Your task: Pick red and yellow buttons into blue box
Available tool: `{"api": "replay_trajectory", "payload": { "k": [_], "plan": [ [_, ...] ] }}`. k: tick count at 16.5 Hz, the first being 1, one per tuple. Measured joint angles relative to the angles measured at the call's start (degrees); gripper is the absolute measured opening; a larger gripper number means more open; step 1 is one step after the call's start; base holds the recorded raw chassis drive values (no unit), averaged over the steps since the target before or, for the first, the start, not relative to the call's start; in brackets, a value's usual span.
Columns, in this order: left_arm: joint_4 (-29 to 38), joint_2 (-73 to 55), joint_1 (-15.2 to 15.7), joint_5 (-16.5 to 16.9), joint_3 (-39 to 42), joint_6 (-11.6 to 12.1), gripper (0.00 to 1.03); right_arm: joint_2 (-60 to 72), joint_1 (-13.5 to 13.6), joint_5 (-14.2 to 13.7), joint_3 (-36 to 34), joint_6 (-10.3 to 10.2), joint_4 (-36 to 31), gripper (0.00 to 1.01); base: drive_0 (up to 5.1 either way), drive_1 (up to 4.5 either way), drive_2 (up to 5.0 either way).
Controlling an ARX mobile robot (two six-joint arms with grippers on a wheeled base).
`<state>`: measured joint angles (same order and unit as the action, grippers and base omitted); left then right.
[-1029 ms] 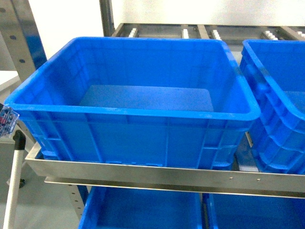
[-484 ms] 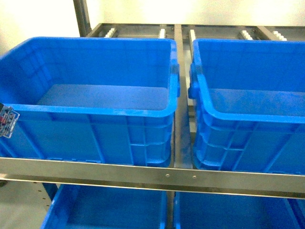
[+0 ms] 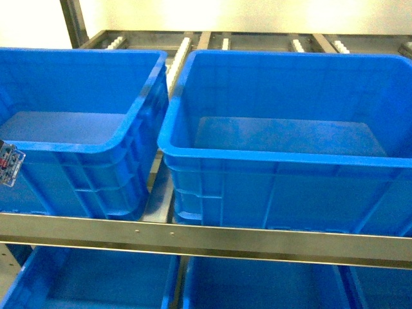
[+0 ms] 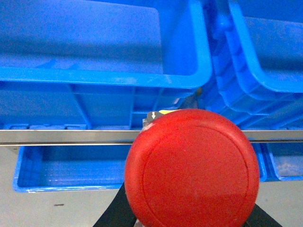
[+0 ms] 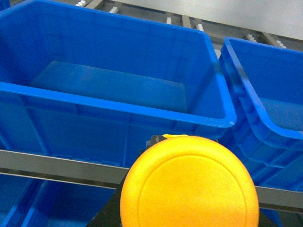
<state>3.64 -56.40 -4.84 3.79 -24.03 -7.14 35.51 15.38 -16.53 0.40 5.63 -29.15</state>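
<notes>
The red button's round cap [image 4: 191, 170] fills the lower left wrist view. My left gripper [image 4: 188, 219] is shut on it, and only its black fingers [image 4: 112, 216] show behind the cap. In the right wrist view the yellow button's cap [image 5: 189, 182] sits the same way, with my right gripper [image 5: 189, 220] shut on it. A blue box [image 3: 283, 161] stands on the rack's upper shelf straight ahead, with nothing showing inside it. A clear contact block [image 3: 9, 164] pokes in at the head view's left edge. Both buttons hang in front of the rack, outside the crates.
A second, alike blue crate [image 3: 84, 145] stands to the left on the same shelf. A steel rail [image 3: 206, 235] runs along the shelf front. More blue crates [image 3: 257, 286] sit on the level below. Roller tracks [image 3: 180, 48] lie behind the crates.
The head view has swung right along the rack: the crate that was centred is now at the left and its right neighbour is ahead. The contact block stays at the left edge.
</notes>
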Motion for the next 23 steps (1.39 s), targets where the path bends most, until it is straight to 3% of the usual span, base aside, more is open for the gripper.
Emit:
{"api": "replay_trajectory", "payload": {
  "k": [3,8,14,21,23],
  "plan": [
    [0.02,0.00,0.00,0.00,0.00,0.00,0.23,0.00,0.00,0.00,0.00,0.00,0.09,0.26,5.0,-2.40,-2.4],
    [-0.15,0.00,-0.15,0.04,0.00,0.00,0.23,-0.04,0.00,-0.31,0.00,0.00,-0.04,0.26,0.0,0.00,0.0],
    [-0.02,0.13,0.02,-0.15,0.00,0.02,0.23,-0.24,0.00,-0.15,0.00,0.00,-0.02,0.26,0.1,4.41,-4.2],
    [0.02,-0.15,0.02,-0.15,0.02,0.00,0.23,0.09,0.02,-0.15,0.02,-0.02,-0.07,0.26,0.0,0.00,0.0],
    [0.02,-0.17,0.02,-0.17,0.02,0.00,0.23,3.56,1.60,-0.52,0.22,-0.04,-1.46,0.26,0.0,0.00,0.0]
  ]
}}
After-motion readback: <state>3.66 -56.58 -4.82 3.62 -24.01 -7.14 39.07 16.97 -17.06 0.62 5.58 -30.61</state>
